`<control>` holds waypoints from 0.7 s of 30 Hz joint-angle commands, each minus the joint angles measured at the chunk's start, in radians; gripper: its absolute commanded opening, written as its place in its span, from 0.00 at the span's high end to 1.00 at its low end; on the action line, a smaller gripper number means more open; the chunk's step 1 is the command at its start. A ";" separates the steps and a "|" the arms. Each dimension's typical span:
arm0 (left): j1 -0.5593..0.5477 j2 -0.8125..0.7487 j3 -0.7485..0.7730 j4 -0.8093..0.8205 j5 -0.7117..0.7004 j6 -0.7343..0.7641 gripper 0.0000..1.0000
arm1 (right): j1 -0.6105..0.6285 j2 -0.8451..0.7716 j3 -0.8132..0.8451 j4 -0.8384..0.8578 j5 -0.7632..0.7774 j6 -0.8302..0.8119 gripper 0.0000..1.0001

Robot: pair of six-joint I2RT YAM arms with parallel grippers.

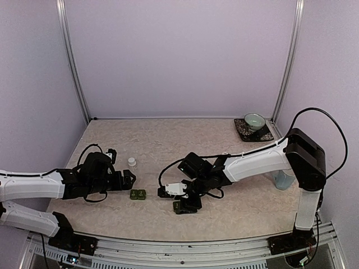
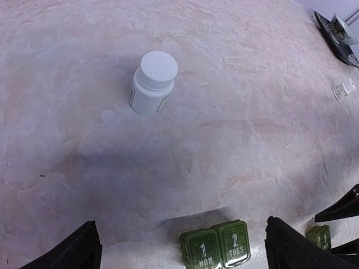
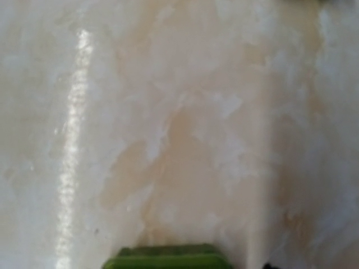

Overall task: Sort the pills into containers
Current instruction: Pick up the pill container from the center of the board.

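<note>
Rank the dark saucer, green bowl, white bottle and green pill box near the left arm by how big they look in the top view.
1. dark saucer
2. green bowl
3. green pill box, slightly smaller than the bowl, which sits farther back
4. white bottle

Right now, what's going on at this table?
Pill sorting. The right gripper is lowered over a single green pill box near the front of the table; whether it grips it isn't clear. The left gripper hovers open, holding nothing, beside a pair of joined green pill boxes marked Mon and Tues, lids shut. A capped white bottle stands upright beyond them, untouched.
</note>
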 commanded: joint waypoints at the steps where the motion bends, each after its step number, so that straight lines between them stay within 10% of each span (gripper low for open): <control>1: 0.009 0.005 -0.005 0.018 0.000 -0.001 0.01 | 0.008 0.013 0.020 -0.019 -0.010 0.004 0.39; 21: 0.008 0.067 -0.029 0.067 0.030 -0.017 0.01 | 0.008 0.017 0.077 -0.001 -0.015 0.011 0.58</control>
